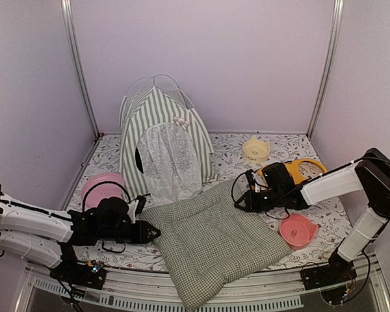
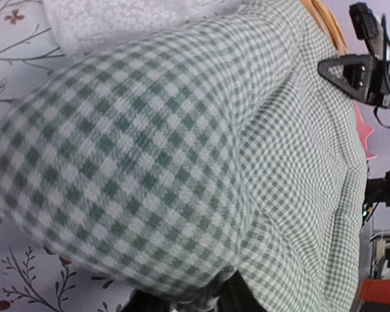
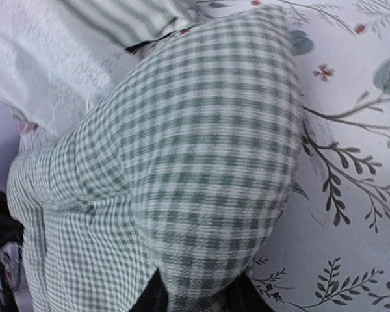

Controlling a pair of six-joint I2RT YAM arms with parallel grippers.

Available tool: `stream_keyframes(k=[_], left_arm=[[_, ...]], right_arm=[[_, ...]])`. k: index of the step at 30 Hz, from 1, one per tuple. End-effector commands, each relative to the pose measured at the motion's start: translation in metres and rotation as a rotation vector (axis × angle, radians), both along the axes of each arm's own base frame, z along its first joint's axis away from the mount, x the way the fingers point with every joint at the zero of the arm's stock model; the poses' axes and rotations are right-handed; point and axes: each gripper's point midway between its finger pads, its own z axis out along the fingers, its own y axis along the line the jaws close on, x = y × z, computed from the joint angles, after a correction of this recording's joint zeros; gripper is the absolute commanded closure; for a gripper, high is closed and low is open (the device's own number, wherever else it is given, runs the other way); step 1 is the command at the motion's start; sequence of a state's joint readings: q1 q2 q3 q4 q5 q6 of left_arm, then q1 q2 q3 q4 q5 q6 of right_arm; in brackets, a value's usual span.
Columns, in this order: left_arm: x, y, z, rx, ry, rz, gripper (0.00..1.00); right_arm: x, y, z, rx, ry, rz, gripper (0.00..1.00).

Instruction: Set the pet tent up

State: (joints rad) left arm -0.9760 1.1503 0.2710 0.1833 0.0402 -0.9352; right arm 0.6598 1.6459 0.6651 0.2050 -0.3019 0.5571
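The pet tent (image 1: pixel 162 136), striped grey-green and white with a white lace door curtain (image 1: pixel 169 159), stands upright at the back of the table. The green-checked cushion (image 1: pixel 214 240) lies in front of it, its far edge touching the curtain. My left gripper (image 1: pixel 153 232) is shut on the cushion's left corner (image 2: pixel 182 162), with the dark fingers (image 2: pixel 247 296) at either side of the fabric. My right gripper (image 1: pixel 242 200) is shut on the cushion's far right corner (image 3: pixel 208 162). The tent's stripes (image 3: pixel 130 19) and lace (image 3: pixel 39 65) show just beyond that corner.
A pink bowl (image 1: pixel 103 187) sits left of the tent behind my left arm. A cream bowl (image 1: pixel 255 149) is at the back right, a yellow object (image 1: pixel 302 169) behind my right arm, and a pink dish (image 1: pixel 298 231) at the front right. Walls enclose the floral table cloth (image 1: pixel 292 146).
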Motion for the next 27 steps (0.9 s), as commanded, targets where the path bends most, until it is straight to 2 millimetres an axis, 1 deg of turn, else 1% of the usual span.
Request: stream_keyframes(k=[1, 2, 3, 5, 6, 8, 10, 13, 16, 17, 19, 20, 21, 23, 25, 27], left_arm=[[0.002, -0.024, 0.032, -0.092, -0.060, -0.060, 0.90], [0.001, -0.027, 0.038, -0.106, -0.066, -0.071, 0.97], [0.000, -0.032, 0.044, -0.122, -0.074, -0.083, 1.00], [-0.001, -0.040, 0.057, -0.151, -0.088, -0.104, 1.00], [0.000, -0.044, 0.063, -0.165, -0.095, -0.111, 1.00], [-0.001, -0.053, 0.075, -0.194, -0.096, -0.124, 1.00], [-0.001, -0.062, 0.083, -0.215, -0.084, -0.126, 1.00], [0.003, -0.071, 0.085, -0.229, -0.037, -0.094, 1.00], [0.007, -0.080, 0.085, -0.250, -0.001, -0.051, 1.00], [0.008, -0.082, 0.083, -0.254, 0.008, -0.036, 1.00], [0.009, -0.087, 0.080, -0.256, 0.027, -0.016, 1.00], [0.009, -0.090, 0.078, -0.258, 0.035, -0.014, 1.00], [0.008, -0.093, 0.079, -0.267, 0.039, -0.015, 1.00], [0.007, -0.100, 0.081, -0.281, 0.042, -0.021, 1.00], [0.007, -0.104, 0.083, -0.281, 0.040, -0.030, 1.00], [0.007, -0.106, 0.085, -0.285, 0.042, -0.029, 1.00]], right_arm=[[0.005, 0.018, 0.041, 0.102, -0.041, 0.026, 0.92], [0.003, 0.019, 0.048, 0.101, -0.051, 0.024, 0.96], [-0.004, 0.024, 0.055, 0.095, -0.058, 0.036, 0.97], [-0.016, 0.036, 0.073, 0.090, -0.096, 0.064, 0.98], [-0.021, 0.045, 0.086, 0.092, -0.126, 0.080, 0.98], [-0.036, 0.064, 0.100, 0.082, -0.166, 0.121, 0.98], [-0.053, 0.083, 0.109, 0.090, -0.188, 0.172, 0.98], [-0.080, 0.110, 0.110, 0.108, -0.193, 0.244, 0.96], [-0.099, 0.133, 0.098, 0.107, -0.173, 0.298, 0.93], [-0.105, 0.139, 0.093, 0.105, -0.160, 0.317, 0.90], [-0.113, 0.151, 0.087, 0.115, -0.144, 0.343, 0.79], [-0.119, 0.156, 0.085, 0.121, -0.139, 0.352, 0.70], [-0.121, 0.158, 0.082, 0.120, -0.134, 0.353, 0.62], [-0.129, 0.164, 0.078, 0.120, -0.121, 0.360, 0.50], [-0.133, 0.168, 0.075, 0.108, -0.121, 0.362, 0.41], [-0.134, 0.167, 0.072, 0.084, -0.132, 0.350, 0.34]])
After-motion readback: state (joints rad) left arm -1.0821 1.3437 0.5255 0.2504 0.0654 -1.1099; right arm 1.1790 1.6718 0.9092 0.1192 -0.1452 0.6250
